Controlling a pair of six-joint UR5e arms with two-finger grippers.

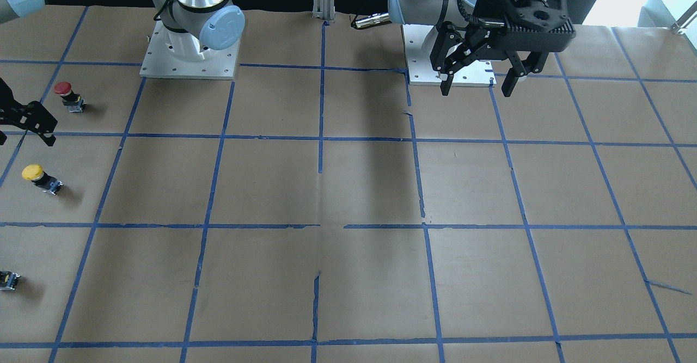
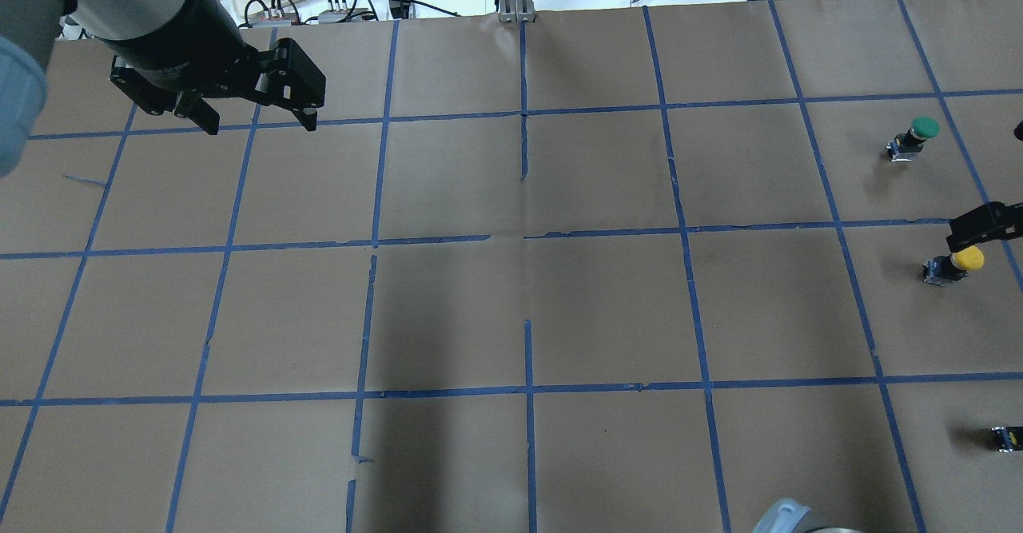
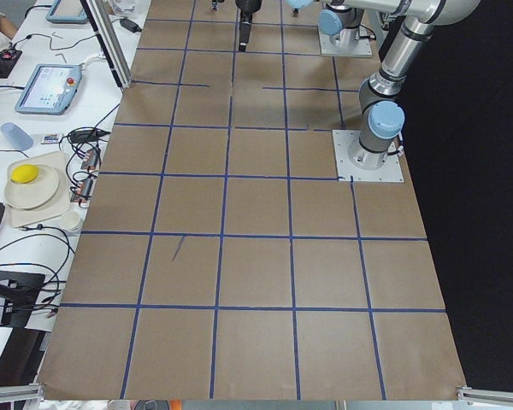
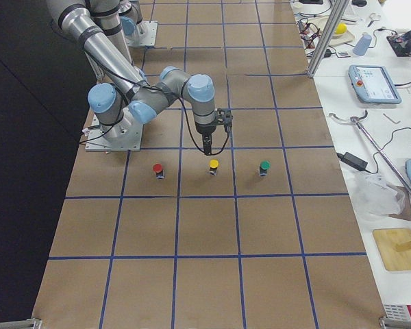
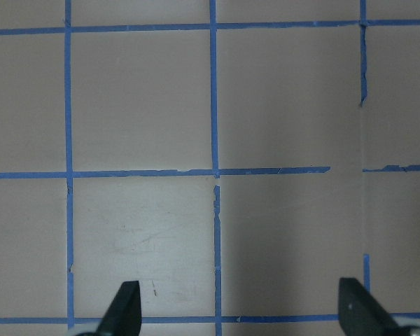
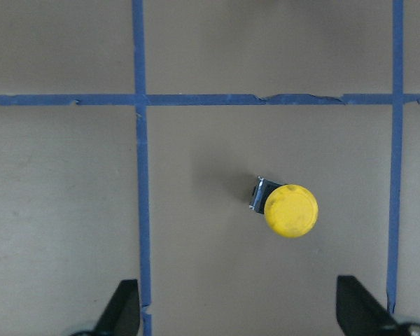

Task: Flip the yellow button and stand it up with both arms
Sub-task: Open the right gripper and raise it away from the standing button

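The yellow button (image 6: 287,208) stands cap up on the brown paper, also seen in the front view (image 1: 38,177), the overhead view (image 2: 955,263) and the right side view (image 4: 213,166). My right gripper (image 6: 239,315) is open and empty and hovers above it. The button lies right of centre between the fingers, and nothing touches it. The gripper's fingers show at the frame edge in the front view (image 1: 30,119) and the overhead view (image 2: 983,225). My left gripper (image 1: 476,82) is open and empty, high above bare paper near its own base, and it also shows in the overhead view (image 2: 256,121) and the left wrist view (image 5: 241,311).
A red button (image 1: 65,93) stands on the robot's side of the yellow one and a green button (image 2: 915,135) on the far side, all in one row (image 4: 264,166). Blue tape grids the paper. Cables, a plate and tablets lie on the bench beyond the far edge (image 3: 34,184).
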